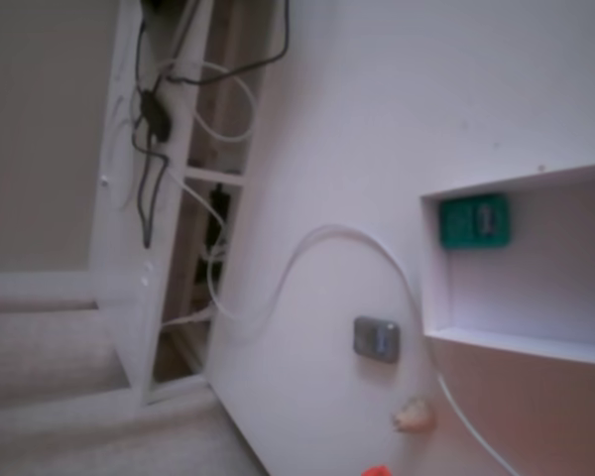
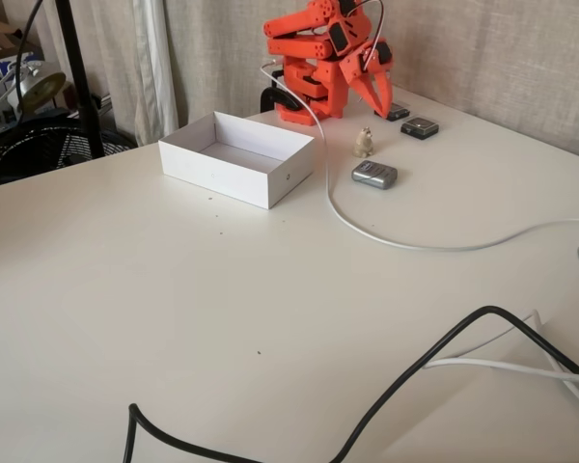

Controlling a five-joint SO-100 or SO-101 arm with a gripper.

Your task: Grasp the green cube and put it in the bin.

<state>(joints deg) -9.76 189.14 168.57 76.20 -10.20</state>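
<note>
Small teal-green rounded cube (image 1: pixel 473 220) already inside the shallow white rectangular bin (image 2: pixel 270 178), against one wall, so delivery judged done. Orange plastic gripper (image 2: pixel 375 94) folded back beyond that bin, holding nothing; spread or pressed together impossible to tell. White tabletop (image 2: pixel 222 309), beige curtain (image 2: pixel 502 48) behind.
</note>
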